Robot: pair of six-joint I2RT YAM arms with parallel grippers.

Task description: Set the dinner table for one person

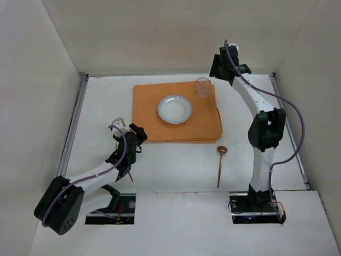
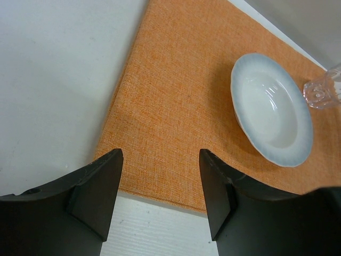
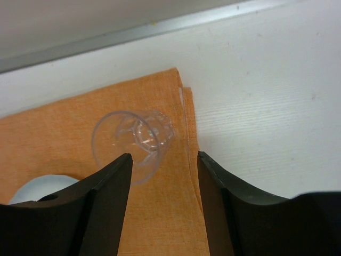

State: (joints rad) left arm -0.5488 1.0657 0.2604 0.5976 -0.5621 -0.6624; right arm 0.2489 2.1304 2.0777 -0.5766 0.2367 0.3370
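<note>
- Top view: the bench [image 1: 106, 101] bore an orange mat [image 1: 152, 120] at its far middle, with a plate [image 1: 175, 109] at the mat's centre and a glass [image 1: 203, 87] upright on the mat's far right corner. A spoon [image 1: 220, 166] lay on bare bench off the mat's near right corner, long axis near-to-far, bowl toward the mat. The right arm was judged nearer, with its path unobstructed.
- Left wrist view: the left hand [image 2: 160, 154] had its fingers apart and was empty, over the mat's near left edge.
- Right wrist view: the right hand [image 3: 162, 157] had its fingers apart and gripped nothing; the glass stood free on the mat just beyond them.

glass [image 2: 322, 90]: partly hidden | plate [image 3: 37, 189]: mostly hidden
</note>
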